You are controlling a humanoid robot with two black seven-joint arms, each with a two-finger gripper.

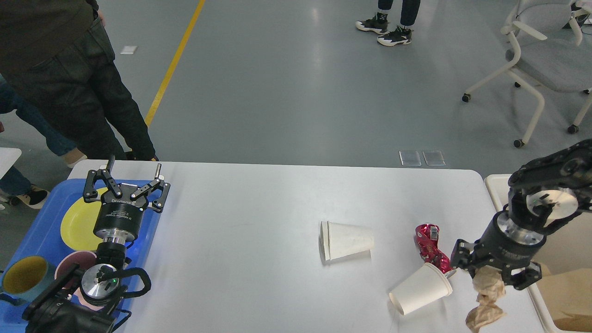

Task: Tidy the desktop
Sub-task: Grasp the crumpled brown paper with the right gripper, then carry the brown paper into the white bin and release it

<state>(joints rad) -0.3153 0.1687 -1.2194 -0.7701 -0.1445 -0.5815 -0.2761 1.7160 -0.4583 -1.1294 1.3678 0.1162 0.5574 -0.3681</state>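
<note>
Desktop [259,222]: white, fills the lower middle of the view. Right gripper [492,277], at 4 o'clock: fingers clamped on crumpled brown paper [485,303] hanging clear of the surface. Left gripper [132,178], at 9 o'clock over the blue tray [41,240]: fingers apart, empty. Two paper cups [347,240] [421,289] and crushed red can [430,247] lying between.

Bin [502,194] cut off at right edge; mug [23,277] partly cropped.
</note>
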